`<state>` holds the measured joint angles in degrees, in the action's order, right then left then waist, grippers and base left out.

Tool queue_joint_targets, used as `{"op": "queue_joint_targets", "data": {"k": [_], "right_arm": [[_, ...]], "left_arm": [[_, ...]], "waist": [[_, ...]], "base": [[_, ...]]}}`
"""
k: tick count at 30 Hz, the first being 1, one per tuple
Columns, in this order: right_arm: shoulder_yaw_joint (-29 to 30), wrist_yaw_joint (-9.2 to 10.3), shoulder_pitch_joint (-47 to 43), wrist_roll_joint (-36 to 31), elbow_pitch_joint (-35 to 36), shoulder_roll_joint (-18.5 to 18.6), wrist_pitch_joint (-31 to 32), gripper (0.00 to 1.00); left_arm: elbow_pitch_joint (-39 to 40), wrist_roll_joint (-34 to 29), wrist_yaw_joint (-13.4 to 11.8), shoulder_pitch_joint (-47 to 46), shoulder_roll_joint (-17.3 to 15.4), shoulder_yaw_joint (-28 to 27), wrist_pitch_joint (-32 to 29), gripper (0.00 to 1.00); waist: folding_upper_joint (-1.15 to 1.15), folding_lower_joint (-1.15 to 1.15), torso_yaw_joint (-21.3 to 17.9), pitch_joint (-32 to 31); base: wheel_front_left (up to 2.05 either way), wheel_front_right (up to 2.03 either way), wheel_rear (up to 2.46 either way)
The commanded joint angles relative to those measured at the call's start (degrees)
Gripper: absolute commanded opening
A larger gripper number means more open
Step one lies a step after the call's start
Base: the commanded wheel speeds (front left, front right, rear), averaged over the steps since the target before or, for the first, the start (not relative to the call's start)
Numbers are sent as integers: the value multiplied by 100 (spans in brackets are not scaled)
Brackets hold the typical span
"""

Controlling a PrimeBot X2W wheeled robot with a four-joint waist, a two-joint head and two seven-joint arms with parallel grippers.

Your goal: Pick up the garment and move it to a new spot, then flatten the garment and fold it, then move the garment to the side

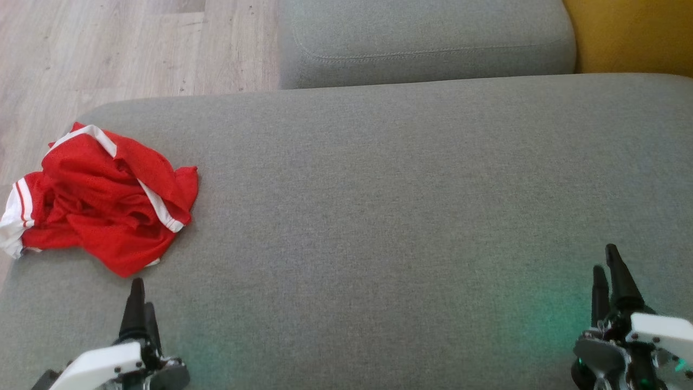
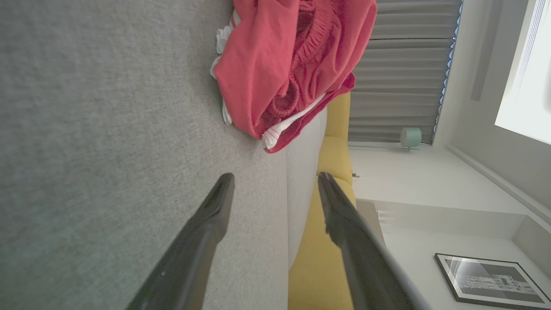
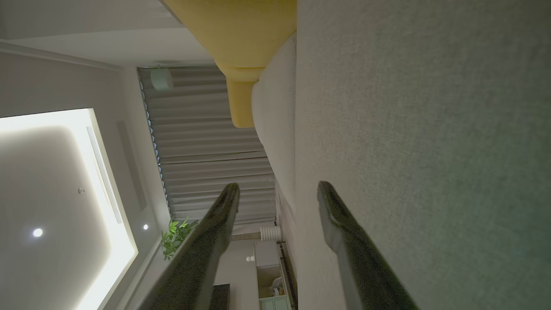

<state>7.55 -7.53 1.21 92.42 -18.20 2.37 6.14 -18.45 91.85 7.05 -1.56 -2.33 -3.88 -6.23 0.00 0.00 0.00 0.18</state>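
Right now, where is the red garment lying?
In the head view the red garment lies crumpled at the left end of the grey cushion, just ahead of the left hand.

The garment (image 1: 103, 200) lies on the seat cushion (image 1: 379, 216) at nine o'clock, just beyond the left gripper (image 1: 141, 295) at eight. The right gripper (image 1: 605, 257) sits at four, well apart.

We see a wide grey sofa cushion (image 1: 379, 216) spanning most of the frame. On it, at the middle left by the cushion's left edge, lies a crumpled red garment (image 1: 103, 200) with white trim.
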Motion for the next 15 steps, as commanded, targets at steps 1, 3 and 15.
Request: {"op": "queue_joint_targets", "data": {"k": [1, 3, 15], "right_arm": [[-20, 0, 158, -3, 201, 22, -30, 100], [-37, 0, 152, -15, 227, 22, -57, 100], [-230, 1, 138, -430, 386, 139, -288, 100]], "left_arm": [[184, 7, 2, -192, -19, 25, 42, 100], [200, 13, 3, -205, -19, 65, 75, 100], [389, -392, 7, -290, -34, 170, 299, 100]], "waist": [[0, 0, -1, -1], [0, 0, -2, -3], [0, 0, -12, -10]], "base": [[0, 0, 0], [0, 0, 0], [0, 0, 0]]}}
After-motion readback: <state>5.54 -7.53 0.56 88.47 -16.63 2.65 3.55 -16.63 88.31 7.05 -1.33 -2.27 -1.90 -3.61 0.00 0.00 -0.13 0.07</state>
